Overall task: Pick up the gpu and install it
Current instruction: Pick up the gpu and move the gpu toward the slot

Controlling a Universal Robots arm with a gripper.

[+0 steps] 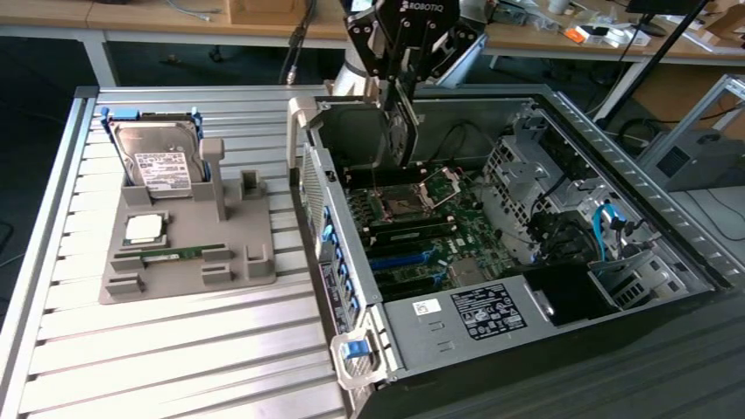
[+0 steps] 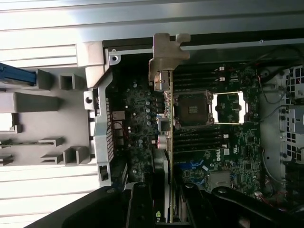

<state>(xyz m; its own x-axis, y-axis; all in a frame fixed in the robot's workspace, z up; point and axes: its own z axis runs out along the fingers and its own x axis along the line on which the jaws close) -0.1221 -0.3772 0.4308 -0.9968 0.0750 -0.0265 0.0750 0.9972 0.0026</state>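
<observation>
Exterior view, left: grey holder [image 1: 187, 262] on the table [image 1: 174, 349], carrying hard drive [image 1: 160, 161] and RAM stick [image 1: 174, 254]. Upper centre: gripper [image 1: 399, 85] holds the gpu [image 1: 404, 131] above the open computer case [image 1: 652, 218]. Its long axis runs level, bracket end toward the far side of the case. Wrist view adds the card edge-on, fingers [image 2: 138, 204] clamped on it, silver bracket [image 2: 167, 52] at the far end.

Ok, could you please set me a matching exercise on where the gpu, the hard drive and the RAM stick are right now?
Things: 1 gpu; 2 hard drive; 3 RAM stick.
Places: A lying flat on the grey holder; B held upright by the gripper above the open case; C propped up with its label showing.
Pairs: 1-B; 2-C; 3-A.
</observation>
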